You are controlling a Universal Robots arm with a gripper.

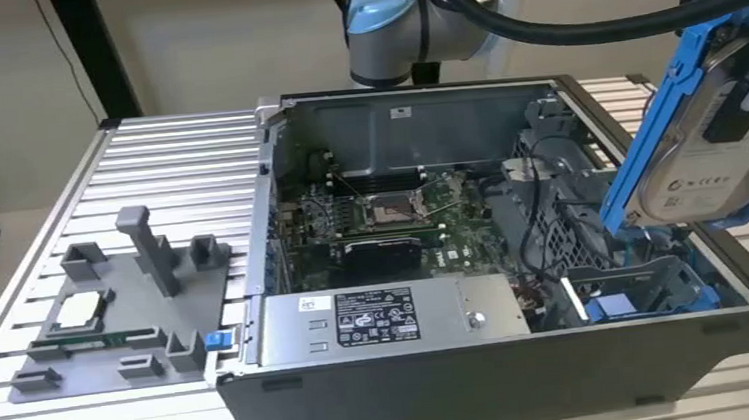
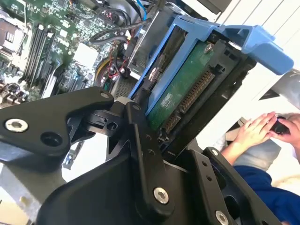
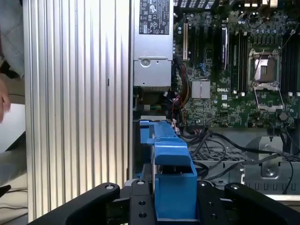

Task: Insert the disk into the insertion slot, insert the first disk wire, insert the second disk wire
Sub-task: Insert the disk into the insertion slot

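Note:
My gripper (image 1: 737, 91) is shut on the disk (image 1: 721, 148), a silver drive with a white label in a bright blue frame. I hold it tilted in the air above the open computer case's corner at the exterior view's right. Below it lies the insertion slot (image 1: 635, 285), a bay with blue rails. In the second wrist view the disk's green circuit board (image 2: 183, 93) sits between my black fingers (image 2: 140, 140). In the first wrist view the blue frame (image 3: 168, 159) is clamped in the gripper (image 3: 173, 201). Black cables (image 1: 536, 222) lie beside the bay; which are the disk wires I cannot tell.
Inside the case are the motherboard (image 1: 389, 219) and a grey labelled power-supply box (image 1: 383, 320). A grey fixture plate (image 1: 115, 311) with upright pegs lies on the ribbed metal table (image 1: 171, 176) at the exterior view's left. A person's hands (image 2: 258, 129) are close by.

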